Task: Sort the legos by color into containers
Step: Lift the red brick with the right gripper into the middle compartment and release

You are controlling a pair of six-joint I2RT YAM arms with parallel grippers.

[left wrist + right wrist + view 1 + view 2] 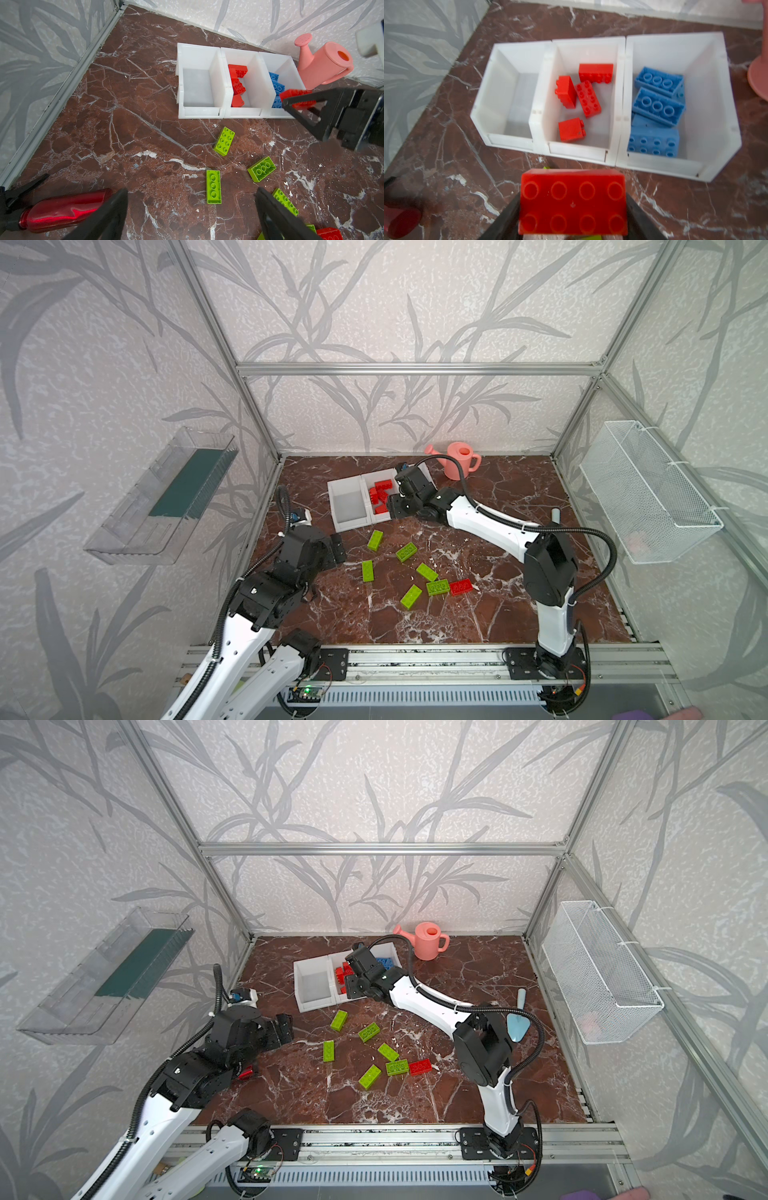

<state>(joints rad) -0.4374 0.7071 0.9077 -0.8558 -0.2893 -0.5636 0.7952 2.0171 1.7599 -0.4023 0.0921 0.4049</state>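
Upper centre of the floor (519,497) in both top views: three joined white bins (332,499) (298,986), set at an angle near the back wall. Left bin (481,116) has nothing in it. Middle bin (587,49) holds four red bricks (588,99). Right bin (675,47) holds blue bricks (658,106), some studs-down. The right gripper (291,104) (392,508) reaches across to the bins and is clenched on a red brick (573,201) (295,96), one finger on each short end, hollow underside facing the wrist camera. The brick hangs above the floor just short of the bins' front lips; can't tell from the top views which bin it lines up with. The left gripper (191,190) (338,549) (284,1029) is at left-centre of the top views with its jaws spread wide, gripping nothing, off the floor. Centre of the floor: six green bricks (406,551) (369,1031) lie scattered, mostly apart. The lower-right one touches a loose red brick (461,587) (420,1066). A pink watering can (459,460) stands just right of the bins. A red bottle (62,209) (246,1073) lies lower left, under the left arm. A blue trowel (517,1027) lies on the right, partly behind the right arm. A clear tray (166,497) is on the left wall and a wire basket (648,493) on the right wall.
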